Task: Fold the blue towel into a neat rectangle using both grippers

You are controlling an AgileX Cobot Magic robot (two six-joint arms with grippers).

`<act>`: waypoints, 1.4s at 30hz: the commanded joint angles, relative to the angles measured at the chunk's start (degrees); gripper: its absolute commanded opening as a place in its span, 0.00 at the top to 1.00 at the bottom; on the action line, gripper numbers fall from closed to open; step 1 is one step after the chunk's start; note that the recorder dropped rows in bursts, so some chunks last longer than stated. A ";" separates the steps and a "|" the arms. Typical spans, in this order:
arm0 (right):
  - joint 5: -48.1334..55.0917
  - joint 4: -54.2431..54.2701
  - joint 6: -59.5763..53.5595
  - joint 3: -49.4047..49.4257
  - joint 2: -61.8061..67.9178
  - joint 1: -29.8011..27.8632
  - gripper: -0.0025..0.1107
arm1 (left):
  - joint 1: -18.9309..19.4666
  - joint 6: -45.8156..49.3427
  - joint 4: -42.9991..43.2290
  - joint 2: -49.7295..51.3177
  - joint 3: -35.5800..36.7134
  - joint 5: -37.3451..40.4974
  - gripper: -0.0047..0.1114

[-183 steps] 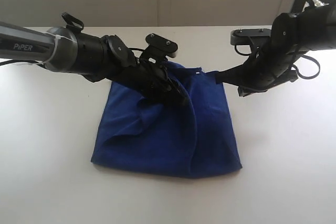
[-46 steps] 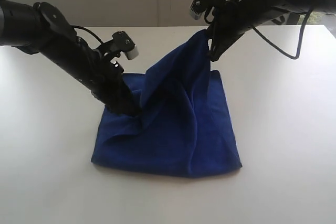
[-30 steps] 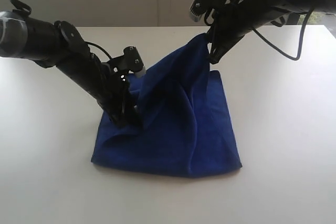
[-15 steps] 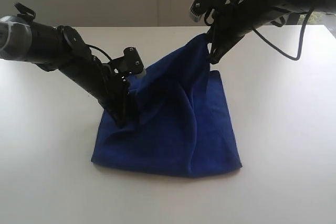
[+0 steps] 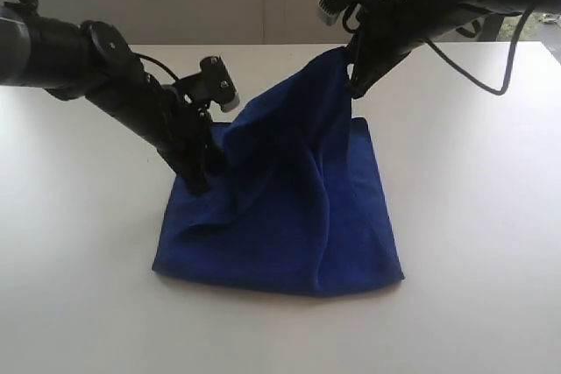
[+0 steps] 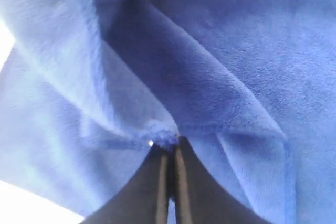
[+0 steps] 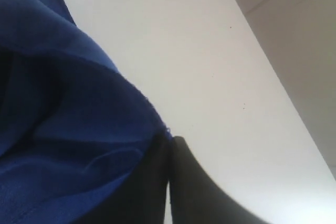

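Observation:
The blue towel (image 5: 289, 208) lies rumpled on the white table, its far right corner lifted into a peak. My right gripper (image 5: 353, 72) is shut on that raised corner, high above the table; in the right wrist view the cloth's edge (image 7: 105, 103) sits pinched at the gripper's (image 7: 169, 140) tips. My left gripper (image 5: 203, 174) is down at the towel's left side, shut on a bunched fold. In the left wrist view the plush cloth (image 6: 210, 66) fills the frame and a small tuft is clamped between the closed gripper (image 6: 170, 146) tips.
The white table (image 5: 473, 216) spreads all round the towel. A pale wall stands behind the table's far edge (image 5: 263, 44). Black cables (image 5: 478, 76) loop off the right arm.
My left gripper has closed on a fold at the towel's left side and drawn slightly up and left. The right gripper has risen well up, still holding the lifted corner.

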 commanded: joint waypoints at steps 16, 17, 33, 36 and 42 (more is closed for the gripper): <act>40.73 -5.64 12.44 0.22 -24.19 -0.19 0.98 | -0.12 -22.77 21.66 -30.38 0.09 28.85 0.96; 43.09 -5.64 12.44 0.22 -25.40 -0.06 0.98 | -0.12 -22.77 21.05 -31.34 0.09 30.87 0.96; 43.92 -2.07 19.61 8.40 -51.14 0.01 0.98 | -9.61 -30.48 28.17 -50.21 -0.06 41.72 0.96; 43.92 -2.07 17.86 10.68 -51.02 0.01 0.98 | -9.61 -31.73 30.62 -50.21 -1.91 41.83 0.96; 43.92 1.75 17.05 10.96 -51.14 0.01 0.98 | -9.61 -34.33 31.74 -50.21 -8.28 47.10 0.96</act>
